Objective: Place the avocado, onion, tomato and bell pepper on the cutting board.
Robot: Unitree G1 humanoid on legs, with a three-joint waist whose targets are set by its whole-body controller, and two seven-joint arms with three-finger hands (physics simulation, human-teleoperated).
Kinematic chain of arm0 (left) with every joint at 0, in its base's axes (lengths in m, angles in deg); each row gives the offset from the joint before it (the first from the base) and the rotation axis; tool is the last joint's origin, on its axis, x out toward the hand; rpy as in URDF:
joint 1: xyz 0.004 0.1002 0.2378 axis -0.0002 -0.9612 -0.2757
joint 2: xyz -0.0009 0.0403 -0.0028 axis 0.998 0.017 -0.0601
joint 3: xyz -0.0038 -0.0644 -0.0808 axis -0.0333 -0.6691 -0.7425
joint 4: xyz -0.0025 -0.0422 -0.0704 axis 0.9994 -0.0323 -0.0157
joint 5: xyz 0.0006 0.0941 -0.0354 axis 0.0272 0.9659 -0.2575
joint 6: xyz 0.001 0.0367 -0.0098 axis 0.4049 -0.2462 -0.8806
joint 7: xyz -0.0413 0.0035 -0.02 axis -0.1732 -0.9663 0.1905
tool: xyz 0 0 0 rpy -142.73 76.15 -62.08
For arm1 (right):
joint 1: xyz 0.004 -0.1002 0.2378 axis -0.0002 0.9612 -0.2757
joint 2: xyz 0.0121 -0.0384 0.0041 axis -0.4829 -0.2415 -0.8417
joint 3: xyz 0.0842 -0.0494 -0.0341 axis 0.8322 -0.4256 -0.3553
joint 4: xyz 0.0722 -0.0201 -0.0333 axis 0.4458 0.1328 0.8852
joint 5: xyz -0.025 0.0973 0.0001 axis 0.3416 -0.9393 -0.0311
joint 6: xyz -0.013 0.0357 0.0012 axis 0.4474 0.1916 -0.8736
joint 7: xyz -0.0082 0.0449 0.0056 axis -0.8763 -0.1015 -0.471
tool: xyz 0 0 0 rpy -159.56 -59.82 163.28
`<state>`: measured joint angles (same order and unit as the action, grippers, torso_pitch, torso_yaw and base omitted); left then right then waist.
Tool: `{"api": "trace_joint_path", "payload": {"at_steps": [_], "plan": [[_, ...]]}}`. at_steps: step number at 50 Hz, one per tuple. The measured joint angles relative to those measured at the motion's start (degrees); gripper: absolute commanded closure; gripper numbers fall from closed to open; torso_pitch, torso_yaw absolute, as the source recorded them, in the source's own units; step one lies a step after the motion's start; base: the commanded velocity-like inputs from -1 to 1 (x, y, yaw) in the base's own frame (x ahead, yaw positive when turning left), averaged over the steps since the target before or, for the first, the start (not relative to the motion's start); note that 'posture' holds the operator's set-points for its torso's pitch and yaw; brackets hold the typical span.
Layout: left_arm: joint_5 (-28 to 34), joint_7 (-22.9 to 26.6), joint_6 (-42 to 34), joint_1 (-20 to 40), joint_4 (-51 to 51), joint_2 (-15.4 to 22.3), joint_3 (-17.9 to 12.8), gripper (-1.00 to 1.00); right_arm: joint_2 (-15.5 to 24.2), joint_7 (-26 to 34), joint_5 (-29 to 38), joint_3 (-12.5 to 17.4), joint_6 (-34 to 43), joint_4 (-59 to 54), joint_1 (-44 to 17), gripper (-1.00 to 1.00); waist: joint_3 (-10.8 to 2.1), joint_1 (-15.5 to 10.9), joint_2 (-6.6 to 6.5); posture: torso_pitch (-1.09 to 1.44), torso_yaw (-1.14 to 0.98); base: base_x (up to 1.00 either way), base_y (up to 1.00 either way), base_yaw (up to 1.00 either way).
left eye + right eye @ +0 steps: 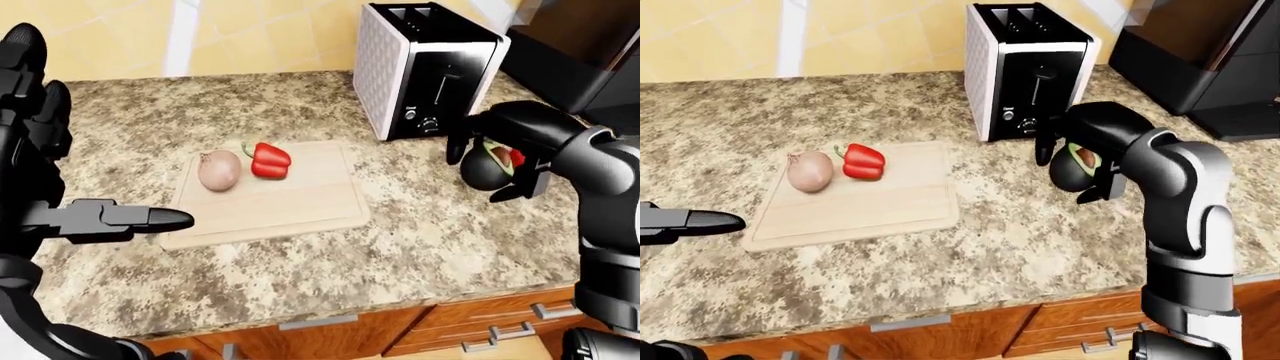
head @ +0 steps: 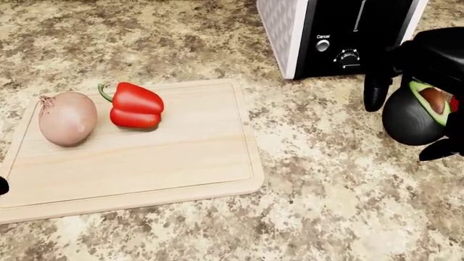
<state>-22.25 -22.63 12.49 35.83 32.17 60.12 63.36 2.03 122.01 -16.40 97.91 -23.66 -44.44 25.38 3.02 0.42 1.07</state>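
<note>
At the right of the counter, near the toaster, the robot's black right hand (image 2: 424,81) is gripping the halved avocado, dark-skinned with a green cut face and brown pit (image 2: 417,114); its fingers are curling around the fruit, one pointing down on the left side and another hooking underneath. The grip appears to be holding the avocado above the speckled granite countertop (image 2: 326,179), probably for carrying left to the board. A red patch is showing just beside the avocado; it may be the tomato, but this cannot be confirmed. Further left, one rectangular pale wooden cutting board (image 2: 145,157) is carrying two items: one brown onion (image 2: 67,118) and one red bell pepper (image 2: 135,105), just beside each other at its far-left corner. The black left hand (image 1: 110,219) is hovering empty, fingers extended, left of the board. One white-and-black toaster (image 2: 341,32) is standing beyond.
</note>
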Motion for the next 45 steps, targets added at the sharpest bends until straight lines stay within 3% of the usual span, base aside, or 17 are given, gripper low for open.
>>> {"api": "trace_joint_path", "payload": {"at_steps": [6,26,36,45], "plan": [[-0.83,-0.32,0.45,-0.54,-0.07,-0.40,-0.75,-1.00,-2.99,3.77,-1.49,-2.15,4.20,6.40,-2.72,0.76,0.03,0.15,-0.06,0.00,0.00,0.00,0.00,0.00],[0.25,0.43,0.96,-0.38,-0.02,-1.01,-1.21,-1.00,-18.51,18.13,-1.39,-12.47,22.26,27.68,-12.79,0.77,0.48,0.18,-0.83,0.00,0.00,0.00,0.00,0.00],[1.63,1.59,0.33,0.74,-0.03,-0.38,-0.63,-1.00,-27.80,16.74,2.29,-17.82,22.60,25.04,-15.02,0.78,0.47,0.38,-1.34,0.00,0.00,0.00,0.00,0.00],[0.82,0.59,-0.22,0.56,-0.13,0.09,0.16,-1.00,-34.09,15.18,5.28,-20.67,22.83,24.48,-14.46,0.78,0.37,0.44,-1.64,0.00,0.00,0.00,0.00,0.00]]}}
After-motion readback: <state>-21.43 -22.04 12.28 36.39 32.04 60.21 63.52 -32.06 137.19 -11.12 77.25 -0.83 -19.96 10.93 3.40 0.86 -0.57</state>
